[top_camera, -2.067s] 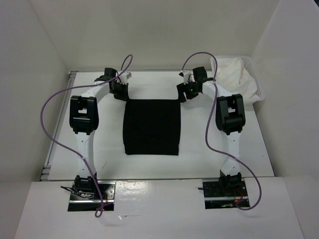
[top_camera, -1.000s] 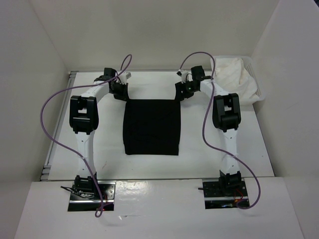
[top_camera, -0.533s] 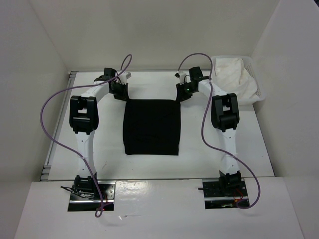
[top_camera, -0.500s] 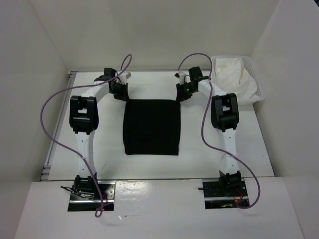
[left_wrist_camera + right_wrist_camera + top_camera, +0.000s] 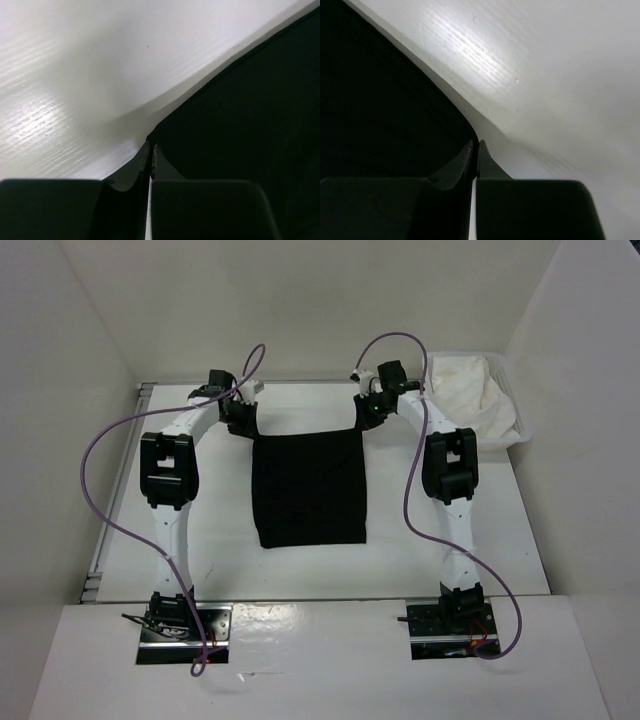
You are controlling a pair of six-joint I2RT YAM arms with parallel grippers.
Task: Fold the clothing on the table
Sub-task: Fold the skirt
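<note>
My left gripper (image 5: 243,425) was pinched fully closed on the far left corner of the clothing (image 5: 310,490). My right gripper (image 5: 366,423) was clamped the same way on its far right corner. The black garment sat mid-table (image 5: 500,530), its slightly longer axis running from the far side toward my bases, with the near edge skewed a little. The far edge seemed raised off the surface.

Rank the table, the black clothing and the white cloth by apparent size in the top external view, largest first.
1. table
2. black clothing
3. white cloth, clearly the smallest
</note>
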